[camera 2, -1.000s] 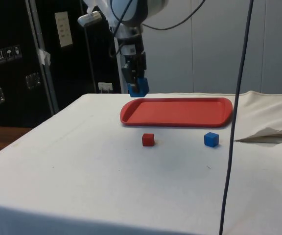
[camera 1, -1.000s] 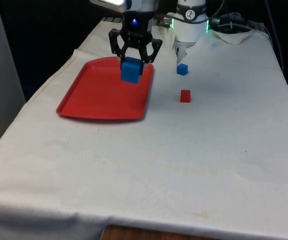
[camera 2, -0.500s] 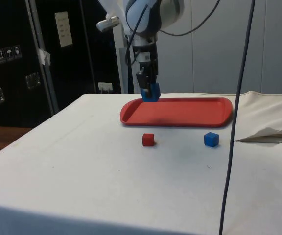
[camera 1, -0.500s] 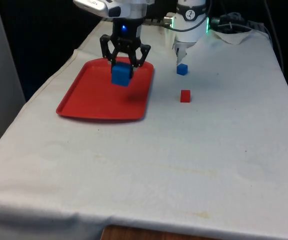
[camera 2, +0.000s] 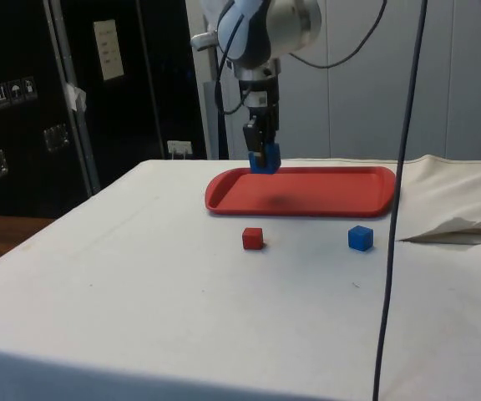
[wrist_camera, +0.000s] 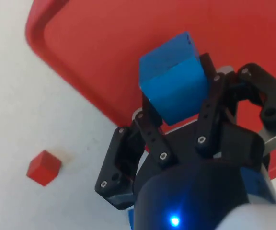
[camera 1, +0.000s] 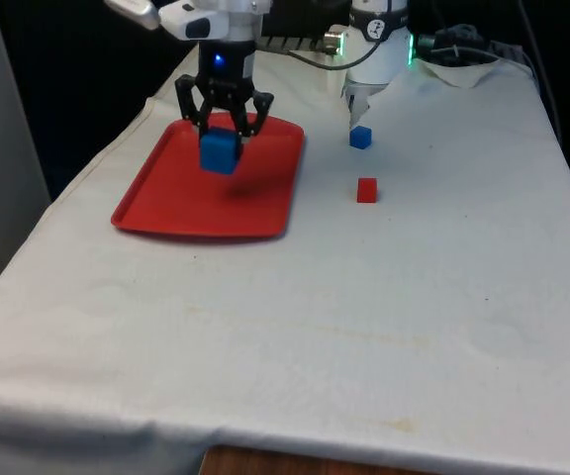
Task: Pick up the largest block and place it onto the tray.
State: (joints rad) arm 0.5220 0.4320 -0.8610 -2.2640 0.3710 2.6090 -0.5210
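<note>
The large blue block point(camera 1: 219, 150) hangs in the air above the red tray point(camera 1: 166, 208), with my gripper point(camera 1: 222, 141) shut on it. In the side view the large blue block point(camera 2: 264, 159) is a short way over the red tray point(camera 2: 324, 196), between its near and far rims, held by my gripper point(camera 2: 262, 155). The wrist view has the large blue block point(wrist_camera: 174, 85) clamped between my two fingers point(wrist_camera: 147, 127), with the red tray point(wrist_camera: 104, 43) beneath.
A small red block point(camera 1: 366, 190) and a small blue block point(camera 1: 360, 138) lie on the white cloth at the front view's right of the tray. They are the small red block point(camera 2: 253, 238) and small blue block point(camera 2: 360, 238) in the side view. The small red block point(wrist_camera: 43, 166) lies off the tray.
My gripper has carried the large blue block towards the front view's left, from over the tray's right rim to over its middle part. The small blocks have not moved.
</note>
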